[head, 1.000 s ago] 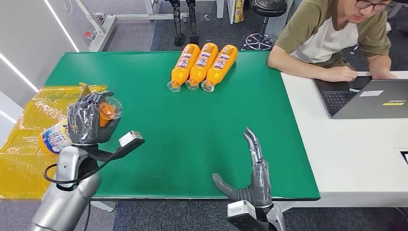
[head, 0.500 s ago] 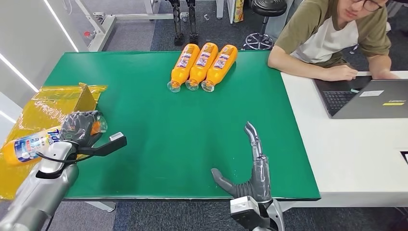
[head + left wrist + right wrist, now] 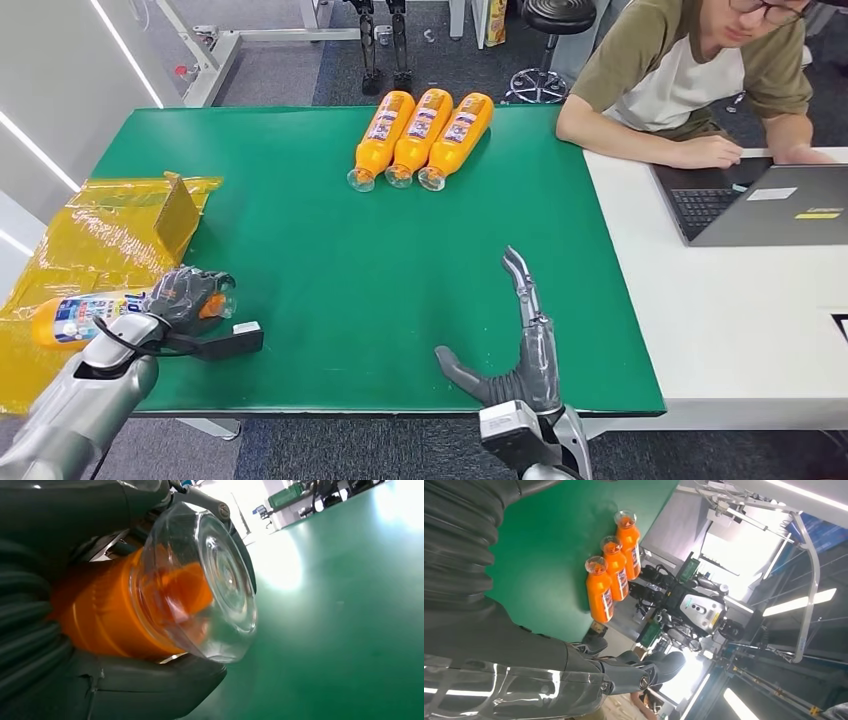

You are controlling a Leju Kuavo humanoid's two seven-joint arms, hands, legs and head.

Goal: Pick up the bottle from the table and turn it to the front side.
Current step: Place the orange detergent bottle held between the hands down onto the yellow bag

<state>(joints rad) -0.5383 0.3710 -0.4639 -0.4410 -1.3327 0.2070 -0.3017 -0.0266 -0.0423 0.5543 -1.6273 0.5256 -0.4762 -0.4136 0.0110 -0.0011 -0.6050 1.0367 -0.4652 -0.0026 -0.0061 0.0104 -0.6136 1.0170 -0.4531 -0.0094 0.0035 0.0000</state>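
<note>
The orange detergent bottle [image 3: 80, 315] is held by the left hand [image 3: 188, 298] at the near left corner of the green table [image 3: 330, 240]. It lies close to horizontal, its long axis running across the robot's front. The clear cap points inward toward the table's middle, and the labelled body and base reach outward over the yellow plastic sheet [image 3: 90, 240]. In the left wrist view the fingers [image 3: 45, 645] wrap the orange neck just behind the clear cap [image 3: 220, 580], so the grasp sits at the cap end and most of the bottle sticks out past the hand. Its label shows partly in the head view, too small to read. Turning it to its front side looks like a roll about that long axis, done by the left wrist, since the bottle is already in that hand.

The right hand [image 3: 515, 345] holds nothing. Its fingers are stretched out straight and its thumb is spread, and it stands edge-on over the near edge of the table, well apart from the bottle. Three more orange bottles [image 3: 423, 135] lie side by side at the far edge, clear caps toward the robot. A person [image 3: 700, 80] sits at the adjoining white table [image 3: 740, 320] beside a laptop [image 3: 770, 200].
</note>
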